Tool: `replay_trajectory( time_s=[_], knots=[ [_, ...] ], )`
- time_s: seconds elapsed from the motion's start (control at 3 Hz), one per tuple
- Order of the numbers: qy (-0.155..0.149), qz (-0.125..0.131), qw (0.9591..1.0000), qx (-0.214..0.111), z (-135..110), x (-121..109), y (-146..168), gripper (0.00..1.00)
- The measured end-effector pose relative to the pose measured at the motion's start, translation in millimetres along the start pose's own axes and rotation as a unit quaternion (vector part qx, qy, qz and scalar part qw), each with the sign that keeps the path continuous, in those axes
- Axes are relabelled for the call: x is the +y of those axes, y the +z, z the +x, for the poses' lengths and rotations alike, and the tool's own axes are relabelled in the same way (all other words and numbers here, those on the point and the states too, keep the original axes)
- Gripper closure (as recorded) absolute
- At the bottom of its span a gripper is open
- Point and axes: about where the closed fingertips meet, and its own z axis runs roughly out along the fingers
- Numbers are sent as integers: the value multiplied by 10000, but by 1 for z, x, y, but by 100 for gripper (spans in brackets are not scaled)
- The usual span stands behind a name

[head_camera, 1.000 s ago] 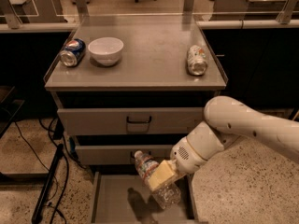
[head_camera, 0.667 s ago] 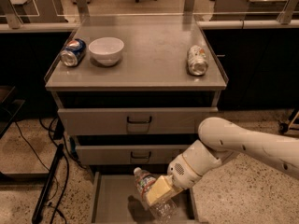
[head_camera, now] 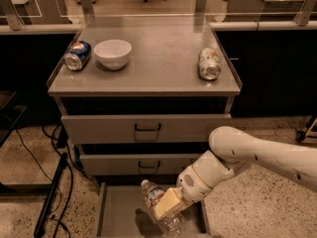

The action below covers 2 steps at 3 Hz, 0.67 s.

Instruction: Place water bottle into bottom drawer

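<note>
Camera view puts your gripper (head_camera: 167, 206) low in front of the cabinet, over the open bottom drawer (head_camera: 116, 209), its pale pads clamped on the water bottle (head_camera: 152, 194) around mid-body. The bottle hangs tilted, cap up toward the cabinet and base down toward the drawer's front, right of the tray's middle. You cannot tell from here whether the base touches the drawer floor.

That tilt is your main risk. If you let go now, the round, ribbed body will likely tip over and roll, and with the base so far forward it could end up over the front edge. Thin plastic also gives under a squeeze, so it may spring sideways on release.

Mind the wrist too: it sits close by the middle drawer (head_camera: 141, 163), and a careless lift could knock that front. The Pepsi can (head_camera: 78, 55), bowl (head_camera: 113, 52) and crushed can (head_camera: 209, 63) up on the table (head_camera: 158, 78) are well apart from all this.
</note>
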Motion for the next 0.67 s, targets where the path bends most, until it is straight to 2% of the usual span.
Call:
replay_trajectory(
  time_s=[0.33, 0.67],
  knots=[
    [480, -248, 9985, 29, 1, -46, 44, 100],
    [502, -273, 9984, 33, 2, -47, 47, 100]
  ],
)
